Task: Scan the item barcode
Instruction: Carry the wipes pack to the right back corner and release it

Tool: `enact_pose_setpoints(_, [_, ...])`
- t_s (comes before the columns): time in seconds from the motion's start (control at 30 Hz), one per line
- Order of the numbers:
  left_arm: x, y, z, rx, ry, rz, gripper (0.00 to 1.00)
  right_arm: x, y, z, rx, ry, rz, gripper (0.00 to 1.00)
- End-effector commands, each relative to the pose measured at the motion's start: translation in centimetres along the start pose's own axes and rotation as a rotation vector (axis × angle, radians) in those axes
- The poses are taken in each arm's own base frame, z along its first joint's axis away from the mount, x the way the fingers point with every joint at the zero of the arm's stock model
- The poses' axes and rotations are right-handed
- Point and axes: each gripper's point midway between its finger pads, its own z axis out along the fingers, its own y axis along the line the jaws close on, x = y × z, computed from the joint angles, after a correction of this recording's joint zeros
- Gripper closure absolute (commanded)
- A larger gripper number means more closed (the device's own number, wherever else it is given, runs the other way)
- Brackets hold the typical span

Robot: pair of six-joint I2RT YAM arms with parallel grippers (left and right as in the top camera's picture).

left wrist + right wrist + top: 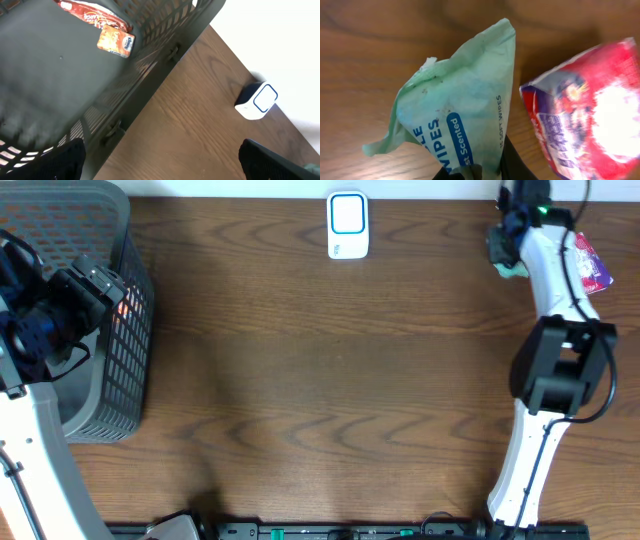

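1. Pale-green wipes pack [460, 105], upper right of the overhead view, is pinched at its lower end by the right gripper [487, 172].
2. Its long axis runs from bottom centre to the top of the wrist frame, corner pointing up.
3. The left gripper [160, 160] gapes wide over the basket [165, 55].

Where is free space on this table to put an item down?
Bare: the table between the basket and the right arm, in front of the scanner. Crowded: the far right corner, with wipes pack and red packet.
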Motion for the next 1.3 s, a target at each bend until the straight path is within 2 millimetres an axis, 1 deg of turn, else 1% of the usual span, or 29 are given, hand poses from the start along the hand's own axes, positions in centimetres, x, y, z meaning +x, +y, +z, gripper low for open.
enact_pose_setpoints(0.0, [-0.2,0.1,-0.2,-0.002,-0.009,-0.007,0.02,0.7,-0.7,0.5,-0.092,-0.019,0.017,0.99])
enact_pose_setpoints(0.13, [-0.2,0.1,-0.2,-0.002,-0.009,-0.007,0.02,2.1,-3.2,2.6,-0.066,-0.021,0.066,0.99])
enact_pose_setpoints(0.27, [-0.2,0.1,-0.2,-0.002,-0.009,-0.007,0.02,3.1,-5.0,4.2,-0.044,-0.03,0.121,0.98])
enact_pose_setpoints(0.33, [-0.2,0.1,-0.2,-0.002,-0.009,-0.007,0.02,3.6,-6.1,4.8,-0.019,-0.036,0.188,0.97])
enact_pose_setpoints(0.37, [-0.2,0.1,-0.2,-0.002,-0.009,-0.007,0.02,3.8,-7.0,4.9,0.017,-0.034,0.234,0.97])
enact_pose_setpoints(0.4, [-0.2,0.1,-0.2,-0.002,-0.009,-0.007,0.02,4.1,-8.7,4.9,0.093,-0.03,0.314,0.98])
enact_pose_setpoints(0.47, [-0.2,0.1,-0.2,-0.002,-0.009,-0.007,0.02,4.7,-11.0,4.5,0.203,-0.027,0.434,0.98])
enact_pose_setpoints(0.5, [-0.2,0.1,-0.2,-0.002,-0.009,-0.007,0.02,4.5,-11.5,4.0,0.211,-0.032,0.454,0.92])
enact_pose_setpoints(0.57, [-0.2,0.1,-0.2,-0.002,-0.009,-0.007,0.02,3.7,-11.7,2.9,0.21,-0.038,0.452,0.83])
enact_pose_setpoints(0.63, [-0.2,0.1,-0.2,-0.002,-0.009,-0.007,0.02,2.5,-11.7,1.5,0.206,-0.046,0.445,0.6])
enact_pose_setpoints(0.7, [-0.2,0.1,-0.2,-0.002,-0.009,-0.007,0.02,0.9,-11.6,-0.5,0.202,-0.061,0.427,0.55])
enact_pose_setpoints(0.73, [-0.2,0.1,-0.2,-0.002,-0.009,-0.007,0.02,-0.1,-11.6,-2.0,0.2,-0.075,0.423,0.32])
enact_pose_setpoints(0.77, [-0.2,0.1,-0.2,-0.002,-0.009,-0.007,0.02,-0.8,-11.6,-3.1,0.197,-0.085,0.42,0.26])
enact_pose_setpoints(0.83, [-0.2,0.1,-0.2,-0.002,-0.009,-0.007,0.02,-2.3,-11.5,-5.7,0.187,-0.11,0.416,0.23])
enact_pose_setpoints(0.87, [-0.2,0.1,-0.2,-0.002,-0.009,-0.007,0.02,-3.5,-11.2,-7.9,0.169,-0.138,0.427,0.01])
enact_pose_setpoints(0.93, [-0.2,0.1,-0.2,-0.002,-0.009,-0.007,0.02,-5.1,-9.4,-11.0,0.061,-0.18,0.42,0.01])
enact_pose_setpoints(1.0, [-0.2,0.1,-0.2,-0.002,-0.009,-0.007,0.02,-6.3,-6.9,-13.9,-0.082,-0.218,0.399,0.01])
enact_pose_setpoints(1.03, [-0.2,0.1,-0.2,-0.002,-0.009,-0.007,0.02,-6.9,-5.3,-15.4,-0.174,-0.236,0.383,0.01])
enact_pose_setpoints(1.07, [-0.2,0.1,-0.2,-0.002,-0.009,-0.007,0.02,-7.3,-3.1,-17.4,-0.297,-0.253,0.361,0.01])
enact_pose_setpoints(1.1, [-0.2,0.1,-0.2,-0.002,-0.009,-0.007,0.02,-7.5,0.2,-20.5,-0.486,-0.264,0.324,0.01])
enact_pose_setpoints(1.13, [-0.2,0.1,-0.2,-0.002,-0.009,-0.007,0.02,-7.3,2.1,-22.5,-0.603,-0.265,0.3,0.01])
enact_pose_setpoints(1.2, [-0.2,0.1,-0.2,-0.002,-0.009,-0.007,0.02,-7.2,4.8,-25.6,-0.761,-0.272,0.261,0.01])
enact_pose_setpoints(1.23, [-0.2,0.1,-0.2,-0.002,-0.009,-0.007,0.02,-7.0,5.9,-26.8,-0.819,-0.273,0.243,0.01])
enact_pose_setpoints(1.27, [-0.2,0.1,-0.2,-0.002,-0.009,-0.007,0.02,-7.0,6.4,-27.4,-0.841,-0.272,0.234,0.01])
